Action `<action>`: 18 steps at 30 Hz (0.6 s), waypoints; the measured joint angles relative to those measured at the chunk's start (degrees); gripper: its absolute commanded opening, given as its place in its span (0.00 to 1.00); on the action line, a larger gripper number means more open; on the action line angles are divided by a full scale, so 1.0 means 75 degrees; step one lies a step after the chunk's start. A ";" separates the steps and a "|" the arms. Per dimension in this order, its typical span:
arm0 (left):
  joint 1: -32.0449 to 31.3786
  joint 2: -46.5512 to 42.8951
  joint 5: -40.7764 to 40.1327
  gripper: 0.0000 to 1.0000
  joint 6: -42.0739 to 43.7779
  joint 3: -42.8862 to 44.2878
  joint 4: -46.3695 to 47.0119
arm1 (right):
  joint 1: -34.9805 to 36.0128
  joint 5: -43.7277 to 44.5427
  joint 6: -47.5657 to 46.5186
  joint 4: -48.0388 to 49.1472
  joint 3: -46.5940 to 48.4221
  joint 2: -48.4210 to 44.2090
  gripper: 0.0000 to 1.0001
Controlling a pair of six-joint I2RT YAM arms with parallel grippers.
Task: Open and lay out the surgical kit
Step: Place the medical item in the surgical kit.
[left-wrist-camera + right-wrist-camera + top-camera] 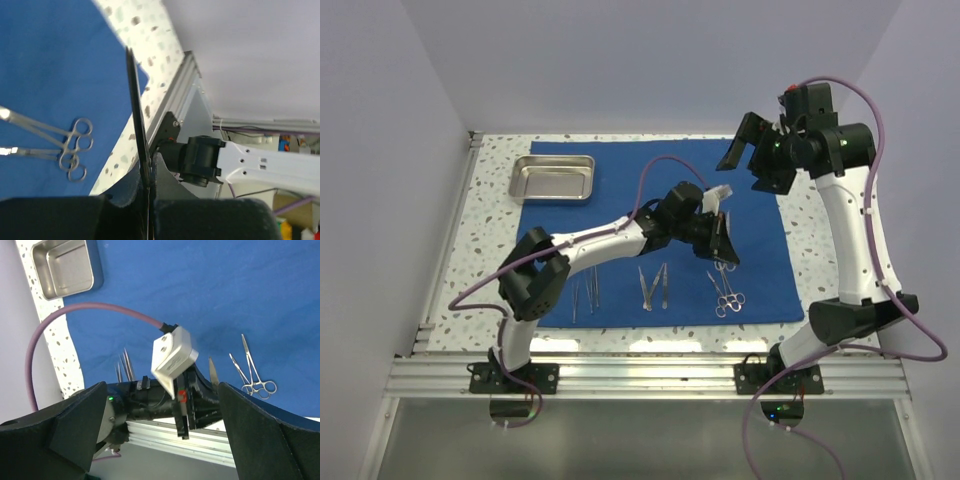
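Top external view: layout looks nearly done on the blue cloth (620,190); left gripper (722,245), pinching a thin steel instrument (136,100), should probably lay it beside the ring-handled scissors (725,290), while right gripper (750,160) gapes at upper right.

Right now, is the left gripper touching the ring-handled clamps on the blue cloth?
Apart. The left wrist view shows bare blue cloth between the shut left gripper and the ring-handled clamps lying to its side.

left hand (723,244) closed, low | right hand (752,158) spread wide, raised
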 measured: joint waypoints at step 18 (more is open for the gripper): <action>-0.0848 0.0679 -0.2390 0.00 -0.1396 0.0510 -0.3424 | 0.0000 0.0032 0.0003 0.0172 -0.1303 -0.0857 0.96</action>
